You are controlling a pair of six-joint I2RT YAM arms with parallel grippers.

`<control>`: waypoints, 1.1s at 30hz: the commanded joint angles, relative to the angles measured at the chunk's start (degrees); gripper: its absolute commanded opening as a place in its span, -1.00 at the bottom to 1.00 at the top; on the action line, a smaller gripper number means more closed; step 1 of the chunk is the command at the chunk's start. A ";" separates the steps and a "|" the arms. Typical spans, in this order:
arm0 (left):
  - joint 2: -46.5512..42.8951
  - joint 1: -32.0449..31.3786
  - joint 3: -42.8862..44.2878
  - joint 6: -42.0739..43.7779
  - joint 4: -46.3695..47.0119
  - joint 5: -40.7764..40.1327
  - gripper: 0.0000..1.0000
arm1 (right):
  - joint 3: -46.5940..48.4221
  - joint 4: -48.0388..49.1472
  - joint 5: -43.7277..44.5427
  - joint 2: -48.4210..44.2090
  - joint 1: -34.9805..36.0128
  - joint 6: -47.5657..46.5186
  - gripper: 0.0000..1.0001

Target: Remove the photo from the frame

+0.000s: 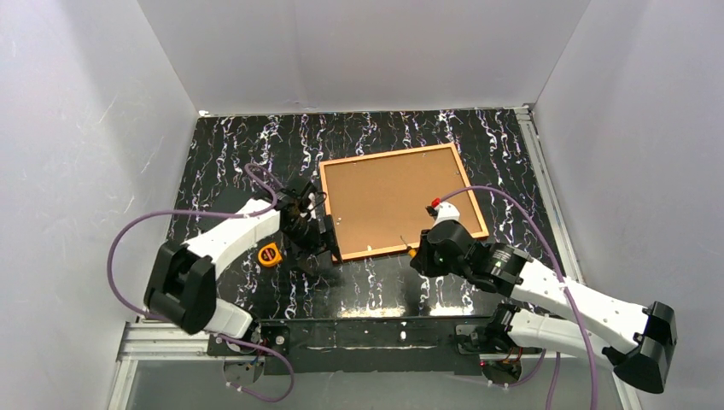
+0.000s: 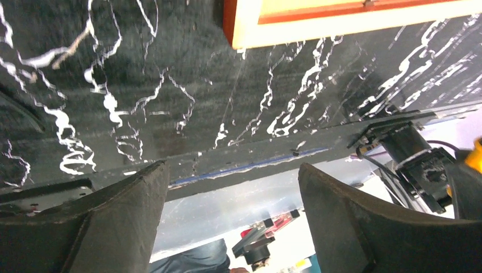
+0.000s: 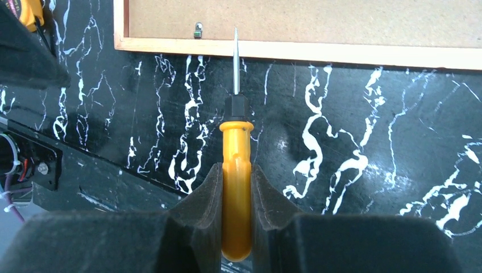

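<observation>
The frame lies face down in the middle of the table. The photo's plain brown board back fills it; the printed side is hidden. My right gripper is shut on an orange-handled screwdriver just in front of the frame's near edge. The blade tip reaches over the board back, next to a small metal clip. My left gripper is open and empty by the frame's near left corner, which lies beyond its fingers.
A small orange tape measure lies on the black marbled table left of the left gripper. White walls close in the back and both sides. The table's near edge runs well in front of the left gripper's fingers.
</observation>
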 commanded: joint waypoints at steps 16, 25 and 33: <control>24.18 -1.32 14.06 7.59 -4.58 -5.96 0.25 | -3.28 -9.13 3.74 -12.58 -0.30 2.06 -0.97; 27.63 -1.99 15.23 9.41 -3.45 -10.04 -0.27 | -3.67 -8.21 3.30 -11.71 -0.25 1.70 -0.97; 30.41 -2.95 16.08 16.18 -5.99 -15.05 -0.53 | -4.51 -5.87 1.69 -8.84 -0.30 1.91 -0.97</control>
